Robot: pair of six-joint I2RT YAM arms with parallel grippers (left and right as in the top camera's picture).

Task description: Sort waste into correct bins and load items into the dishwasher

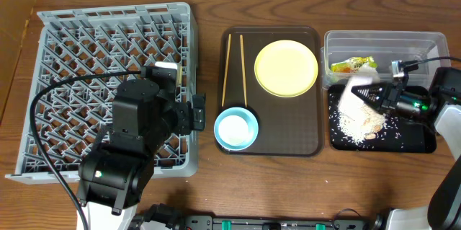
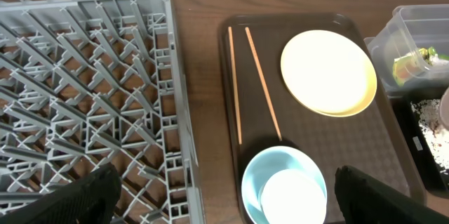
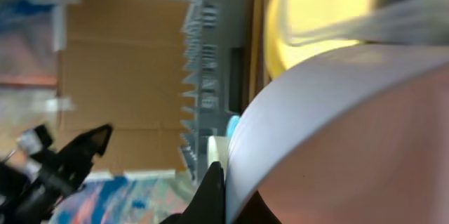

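Observation:
My right gripper is shut on the rim of a white bowl, held tilted over the shallow black tray. Beige rice scraps lie piled in that tray. The bowl fills the lower right of the right wrist view. The snack wrapper lies in the clear tub. My left gripper is open and empty, between the grey dish rack and the light blue bowl, which holds a small white cup. The yellow plate and two chopsticks lie on the tray. No crumpled paper shows.
The dark brown serving tray sits mid-table between the rack and the bins. The left arm's cable runs across the rack. A cardboard wall stands at the table's left edge.

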